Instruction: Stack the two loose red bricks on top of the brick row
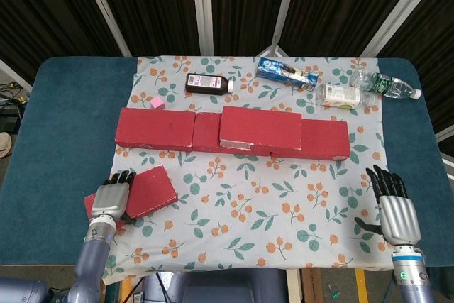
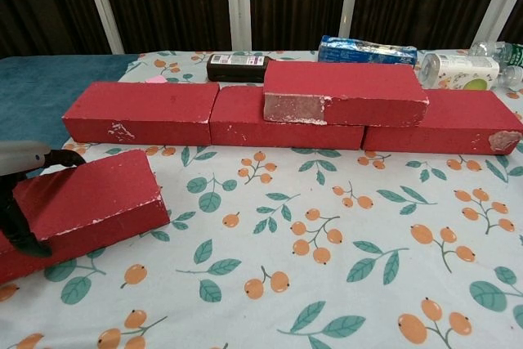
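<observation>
A row of three red bricks (image 1: 156, 129) (image 2: 139, 112) runs across the floral cloth. A further red brick (image 1: 260, 127) (image 2: 343, 91) lies on top of the row, over its middle and right bricks. A loose red brick (image 1: 151, 189) (image 2: 90, 194) sits at the near left, turned at an angle. My left hand (image 1: 110, 200) (image 2: 20, 161) is open around its left end, with fingers over the top edge and the thumb on the near face. My right hand (image 1: 394, 207) hovers at the near right, fingers spread and holding nothing; the chest view does not show it.
Behind the row lie a dark bottle (image 1: 208, 84), a small pink cube (image 1: 157, 103), a blue packet (image 1: 287, 72), a clear bottle with a white label (image 1: 342, 95) and a clear plastic bottle (image 1: 389, 86). The floral cloth (image 1: 269, 204) covers the middle of a teal table (image 1: 57, 118).
</observation>
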Motion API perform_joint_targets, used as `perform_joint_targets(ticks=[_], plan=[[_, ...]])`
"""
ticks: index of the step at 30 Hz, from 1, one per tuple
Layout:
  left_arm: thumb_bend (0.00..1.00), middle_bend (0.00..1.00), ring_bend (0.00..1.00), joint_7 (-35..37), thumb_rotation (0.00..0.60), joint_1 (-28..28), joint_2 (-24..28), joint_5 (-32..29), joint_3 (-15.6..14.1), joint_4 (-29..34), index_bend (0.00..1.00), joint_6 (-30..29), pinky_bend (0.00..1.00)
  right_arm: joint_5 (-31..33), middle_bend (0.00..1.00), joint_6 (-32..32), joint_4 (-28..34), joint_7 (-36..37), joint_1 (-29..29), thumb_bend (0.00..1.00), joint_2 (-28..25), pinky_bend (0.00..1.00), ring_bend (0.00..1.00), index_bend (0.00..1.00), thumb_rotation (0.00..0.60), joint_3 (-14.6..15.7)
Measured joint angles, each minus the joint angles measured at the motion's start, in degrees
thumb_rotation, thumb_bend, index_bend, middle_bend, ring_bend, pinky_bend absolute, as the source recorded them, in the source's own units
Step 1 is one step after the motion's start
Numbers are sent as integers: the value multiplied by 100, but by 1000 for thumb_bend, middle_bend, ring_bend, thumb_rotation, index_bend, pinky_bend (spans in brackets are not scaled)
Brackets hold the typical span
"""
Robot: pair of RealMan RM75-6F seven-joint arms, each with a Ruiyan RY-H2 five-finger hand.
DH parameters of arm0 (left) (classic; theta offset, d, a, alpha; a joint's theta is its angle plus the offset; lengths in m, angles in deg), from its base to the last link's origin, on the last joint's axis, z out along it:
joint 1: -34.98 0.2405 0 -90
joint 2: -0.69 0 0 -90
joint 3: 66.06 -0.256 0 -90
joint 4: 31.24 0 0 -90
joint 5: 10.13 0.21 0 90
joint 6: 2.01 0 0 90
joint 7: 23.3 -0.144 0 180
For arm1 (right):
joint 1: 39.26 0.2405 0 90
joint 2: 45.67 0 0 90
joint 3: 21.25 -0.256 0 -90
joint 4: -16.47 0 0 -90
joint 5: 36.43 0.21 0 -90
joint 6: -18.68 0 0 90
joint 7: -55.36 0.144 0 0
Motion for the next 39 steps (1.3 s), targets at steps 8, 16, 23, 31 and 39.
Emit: perform_joint_targets(ticks=[8,16,23,31,39], plan=[[0,134,2,-109,600,-55,-80,0,-33,-76,5,-134,168,25,0,-84,-30,48,8,152,18,0,0,0,600,-28],[7,313,92,-343,600,-138,-172,-68,-65,-123,174,-338,222,-2,0,-53,-41,95,-19,153,14,0,0,0,600,-64],[76,383,162,-422,600,-165,-209,99,-75,-133,270,-610,263,-36,0,-48,-46,119,-34,153,22,0,0,0,600,-75],[86,394,175,-411,600,-169,113,727,-123,386,310,-766,257,-63,0,-59,-42,106,-41,153,31,0,0,0,600,-83],[96,394,175,-381,600,-532,1220,333,376,1186,313,291,222,112,0,-110,-86,45,-45,153,52,0,0,0,600,-148]])
